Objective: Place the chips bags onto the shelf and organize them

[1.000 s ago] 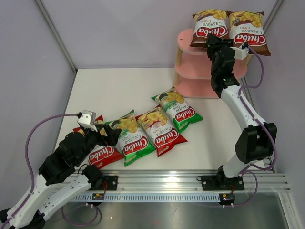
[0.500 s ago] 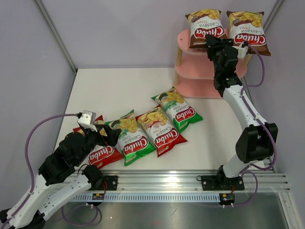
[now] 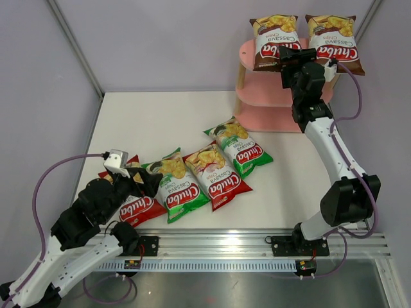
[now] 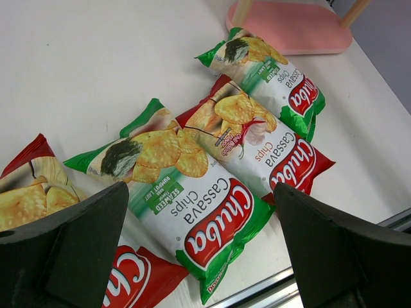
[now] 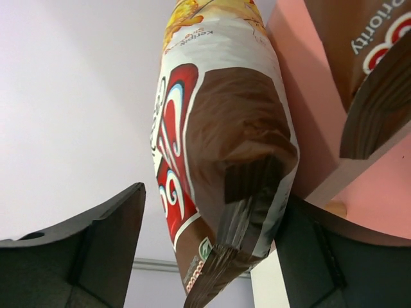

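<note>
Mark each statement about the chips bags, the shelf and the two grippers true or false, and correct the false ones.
1. Two glossy brown chips bags sit on the top board of the pink three-tier shelf. True.
2. A glossy red chips bag lies on the shelf. False: both red bags lie on the white table.
3. Two glossy green chips bags lie on the table. True.
4. The left gripper is shut on a green bag. False: it is open above the table bags, holding nothing.
5. The right gripper is open, with the left brown bag's lower end between its fingers. True.
</note>
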`<state>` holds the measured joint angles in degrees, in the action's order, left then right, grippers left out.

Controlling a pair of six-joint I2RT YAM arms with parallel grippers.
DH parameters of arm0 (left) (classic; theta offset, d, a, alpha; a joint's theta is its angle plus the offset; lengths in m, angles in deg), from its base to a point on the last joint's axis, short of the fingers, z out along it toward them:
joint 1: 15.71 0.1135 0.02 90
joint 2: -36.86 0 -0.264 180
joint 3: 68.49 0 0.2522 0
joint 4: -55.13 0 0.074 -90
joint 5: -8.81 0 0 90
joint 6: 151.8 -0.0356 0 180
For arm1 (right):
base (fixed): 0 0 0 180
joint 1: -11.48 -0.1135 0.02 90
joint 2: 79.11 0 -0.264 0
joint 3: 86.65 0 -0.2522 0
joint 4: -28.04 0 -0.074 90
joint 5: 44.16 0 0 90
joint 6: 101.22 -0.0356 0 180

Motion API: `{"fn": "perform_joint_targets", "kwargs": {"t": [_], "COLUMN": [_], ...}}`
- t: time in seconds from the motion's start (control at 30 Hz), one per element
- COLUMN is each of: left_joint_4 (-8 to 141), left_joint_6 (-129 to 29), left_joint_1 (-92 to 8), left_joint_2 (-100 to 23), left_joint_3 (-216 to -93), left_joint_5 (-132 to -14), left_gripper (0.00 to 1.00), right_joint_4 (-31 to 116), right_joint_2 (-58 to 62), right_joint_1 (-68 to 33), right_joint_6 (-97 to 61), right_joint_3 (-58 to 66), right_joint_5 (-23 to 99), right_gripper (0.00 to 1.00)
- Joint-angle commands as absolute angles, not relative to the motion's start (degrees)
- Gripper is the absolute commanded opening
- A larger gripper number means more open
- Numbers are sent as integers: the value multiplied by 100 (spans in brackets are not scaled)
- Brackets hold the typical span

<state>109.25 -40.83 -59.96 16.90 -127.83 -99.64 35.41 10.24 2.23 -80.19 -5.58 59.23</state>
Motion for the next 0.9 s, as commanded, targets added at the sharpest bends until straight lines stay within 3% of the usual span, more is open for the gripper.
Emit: {"fn": "perform_joint_targets", "kwargs": {"t": [0.0,0.03,0.07,0.5,0.87], "left_joint_4": [10756,10756,10747,11125,11010], "left_joint_6": [-4150,-4150,-4150,-3316,-1614], "left_joint_1": [-6018,-6018,-6018,-6018,-6010], "left_joint_2": [1735,1735,1726,858,-452], "left_joint_3": [-12769,-12778,-12769,-13102,-13103], "left_joint_5": [-10052,-10043,-10043,-10877,-11264], "left_gripper": [99,99,99,99,99], "right_joint_4": [3749,3775,3802,4566,5312], "right_joint_2": [624,606,589,-227,-2020], "right_joint_1": [304,331,383,524,524], "right_joint_6": [-8082,-8126,-8144,-8144,-6298], "right_joint_3": [-611,-602,-593,-233,1268], "right_joint_5": [5841,5780,5666,5068,4381], "right_gripper": [84,87,99,99,99]}}
